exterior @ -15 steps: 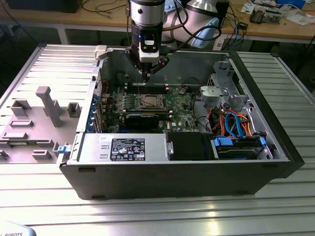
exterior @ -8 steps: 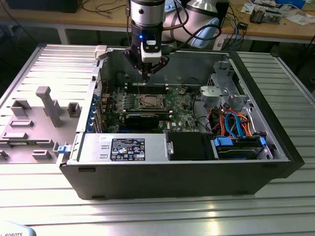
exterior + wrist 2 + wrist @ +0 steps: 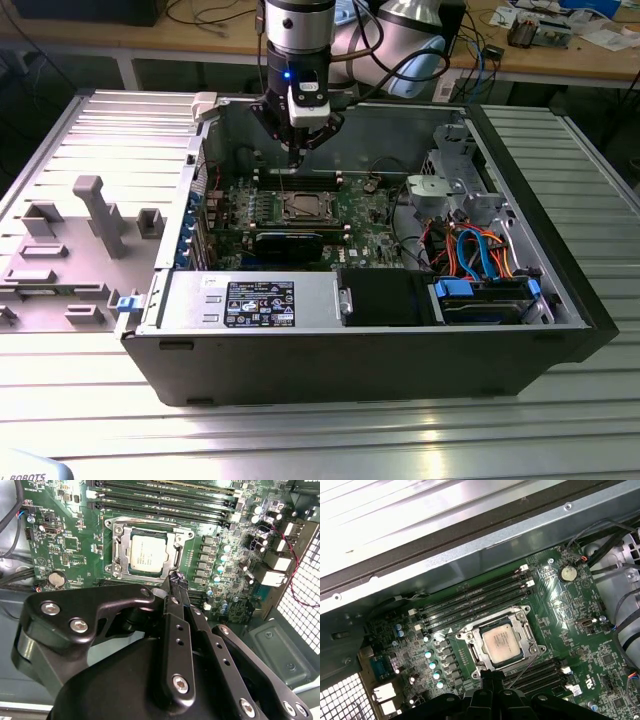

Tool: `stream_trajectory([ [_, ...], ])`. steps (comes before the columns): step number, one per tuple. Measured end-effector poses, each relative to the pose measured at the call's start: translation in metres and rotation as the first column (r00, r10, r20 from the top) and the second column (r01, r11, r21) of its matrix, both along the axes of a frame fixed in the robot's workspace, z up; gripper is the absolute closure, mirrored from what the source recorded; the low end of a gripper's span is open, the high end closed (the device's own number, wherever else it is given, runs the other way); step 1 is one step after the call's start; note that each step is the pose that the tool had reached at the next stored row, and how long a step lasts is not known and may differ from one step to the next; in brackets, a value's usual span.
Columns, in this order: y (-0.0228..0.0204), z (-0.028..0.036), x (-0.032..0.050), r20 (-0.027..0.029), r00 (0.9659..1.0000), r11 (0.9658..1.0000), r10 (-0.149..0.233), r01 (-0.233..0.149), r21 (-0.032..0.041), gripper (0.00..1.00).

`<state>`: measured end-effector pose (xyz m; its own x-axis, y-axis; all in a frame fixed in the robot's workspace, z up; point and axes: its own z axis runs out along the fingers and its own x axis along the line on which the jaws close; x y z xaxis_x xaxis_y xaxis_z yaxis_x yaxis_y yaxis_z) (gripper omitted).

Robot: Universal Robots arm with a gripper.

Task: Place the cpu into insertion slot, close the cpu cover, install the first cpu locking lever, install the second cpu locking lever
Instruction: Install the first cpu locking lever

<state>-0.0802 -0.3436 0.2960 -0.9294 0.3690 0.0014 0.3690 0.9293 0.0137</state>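
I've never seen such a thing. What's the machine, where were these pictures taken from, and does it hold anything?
It is a robot arm whose gripper hangs over an open computer case. The exterior view is from a camera off the arm; both wrist views come from cameras riding on it. On the green board the cpu, a silver square chip, sits in the insertion slot. The gripper is shut; it holds nothing.

place: robotics lab | slotted metal table [image 3: 300, 440] | cluttered workbench [image 3: 600, 62] (cables [image 3: 215, 15])
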Motion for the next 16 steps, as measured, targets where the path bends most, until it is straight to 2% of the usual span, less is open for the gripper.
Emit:
stream_trajectory([
  [8,0.0000,0.0000,0.0000,0.0000,1.0000,1.0000,0.003,-0.003,0.0000,0.89],
  [12,0.0000,0.0000,0.0000,0.0000,0.9993,0.9993,0.037,-0.037,0.0000,0.89],
  [16,0.0000,0.0000,-0.0002,0.0000,0.9962,0.9962,0.087,-0.087,0.0001,0.89],
])
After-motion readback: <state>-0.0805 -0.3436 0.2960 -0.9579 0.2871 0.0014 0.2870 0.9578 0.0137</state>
